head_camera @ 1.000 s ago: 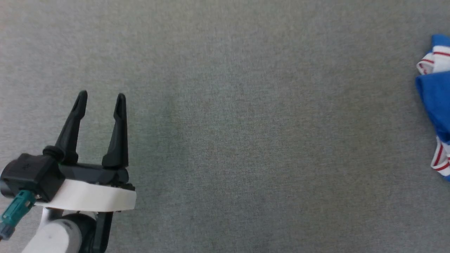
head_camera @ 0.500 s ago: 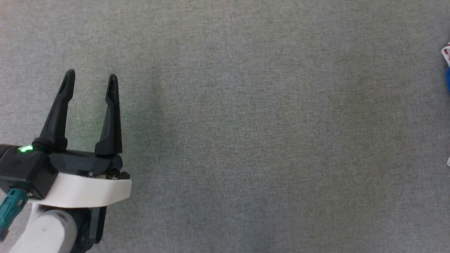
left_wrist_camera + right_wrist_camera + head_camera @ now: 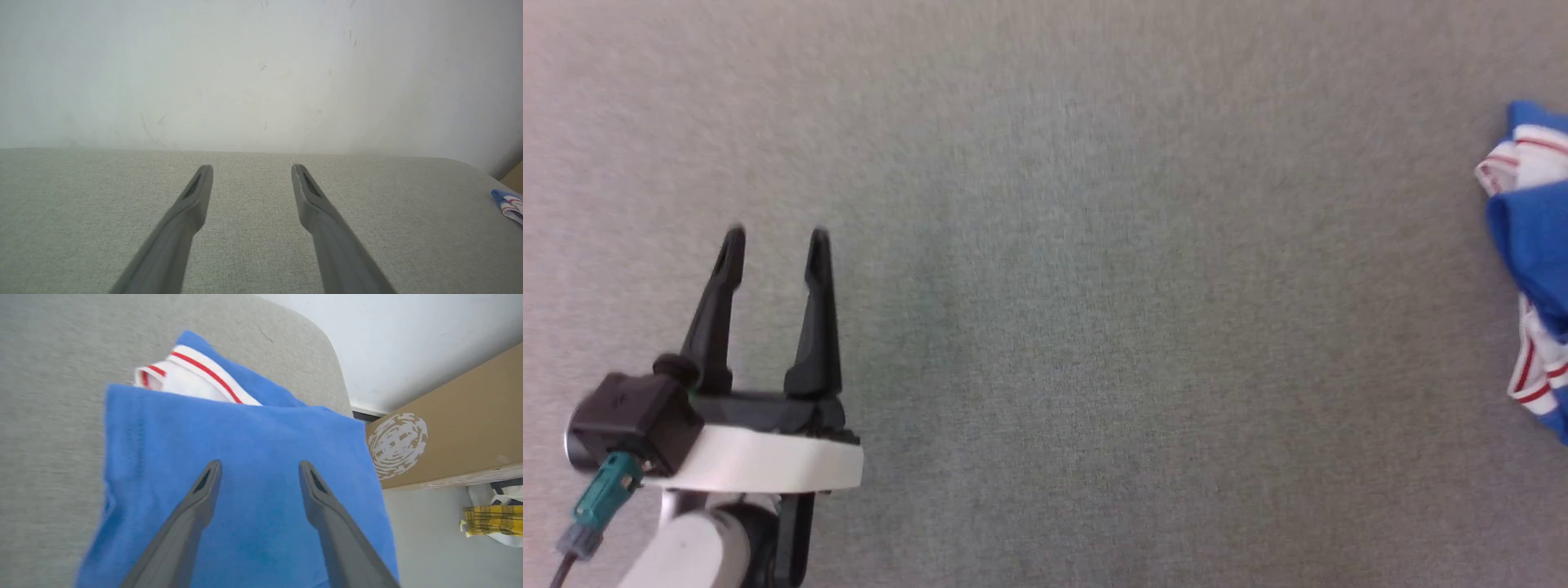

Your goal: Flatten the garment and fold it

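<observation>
Your head camera looks steeply down on the grey cloth surface (image 3: 1094, 327) from well above. The left gripper (image 3: 776, 237) sits lower left, and the garment (image 3: 1531, 237) is cut by the right edge. Your left wrist camera looks low across that same surface toward a pale wall (image 3: 245, 73), catching the garment's corner at far right. Your right wrist camera hangs close over the garment, facing a cardboard box (image 3: 449, 428).

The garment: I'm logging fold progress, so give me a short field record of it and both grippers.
garment: bunched, blue layer over a white red-striped sleeve, near the rounded corner of the grey surface
left gripper: open, empty, over bare surface, apart from the garment
right gripper: open, over the garment; contact unclear
fold: not yet flattened
</observation>
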Robot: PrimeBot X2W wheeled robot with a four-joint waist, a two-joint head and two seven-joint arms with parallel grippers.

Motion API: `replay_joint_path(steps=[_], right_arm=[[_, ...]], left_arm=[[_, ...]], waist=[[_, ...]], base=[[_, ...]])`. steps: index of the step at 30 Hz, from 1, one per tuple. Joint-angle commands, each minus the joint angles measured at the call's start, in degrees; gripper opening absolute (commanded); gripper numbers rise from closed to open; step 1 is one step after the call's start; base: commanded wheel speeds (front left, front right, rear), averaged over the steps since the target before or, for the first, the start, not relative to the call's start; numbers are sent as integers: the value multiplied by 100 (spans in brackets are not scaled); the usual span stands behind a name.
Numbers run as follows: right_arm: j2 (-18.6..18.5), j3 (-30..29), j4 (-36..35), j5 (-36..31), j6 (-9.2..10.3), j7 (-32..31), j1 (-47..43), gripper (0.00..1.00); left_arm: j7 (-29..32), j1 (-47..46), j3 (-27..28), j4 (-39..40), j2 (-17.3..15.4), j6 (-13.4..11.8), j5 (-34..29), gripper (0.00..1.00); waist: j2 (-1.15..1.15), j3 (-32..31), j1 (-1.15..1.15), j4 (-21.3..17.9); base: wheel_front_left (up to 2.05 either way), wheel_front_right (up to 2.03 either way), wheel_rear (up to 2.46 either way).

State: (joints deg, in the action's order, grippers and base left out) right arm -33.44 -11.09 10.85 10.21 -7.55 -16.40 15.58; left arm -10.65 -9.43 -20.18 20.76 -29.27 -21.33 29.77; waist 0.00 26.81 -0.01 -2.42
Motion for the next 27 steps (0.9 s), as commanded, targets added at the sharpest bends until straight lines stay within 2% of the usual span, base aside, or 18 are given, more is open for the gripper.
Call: replay_joint_path(steps=[1, 6, 10, 20, 27], right_arm=[[380, 79, -307, -4, 6, 94, -195, 100], [1386, 240, -1223, -103, 6, 158, -681, 100], [1888, 378, -1821, -186, 6, 260, -1000, 100], [2590, 337, -2786, -741, 6, 671, -1614, 100], [2996, 268, -2974, -1314, 6, 1206, -2305, 100]], left_arm=[[-60, 167, 53, -59, 71, -80, 113, 100], [-203, 509, 156, -48, 122, -78, 244, 100], [-273, 738, 198, -3, 78, -83, 201, 100], [-349, 1127, 80, 19, 53, -81, 16, 100], [-358, 1573, 25, -112, 192, -237, 106, 100]], waist=[[0, -684, 1, 97], [0, -1256, 1, 80], [0, -1550, 1, 89], [0, -2160, 1, 197], [0, -2451, 1, 244]], base=[[0, 0, 0], [0, 0, 0], [0, 0, 0], [0, 0, 0], [0, 0, 0]])
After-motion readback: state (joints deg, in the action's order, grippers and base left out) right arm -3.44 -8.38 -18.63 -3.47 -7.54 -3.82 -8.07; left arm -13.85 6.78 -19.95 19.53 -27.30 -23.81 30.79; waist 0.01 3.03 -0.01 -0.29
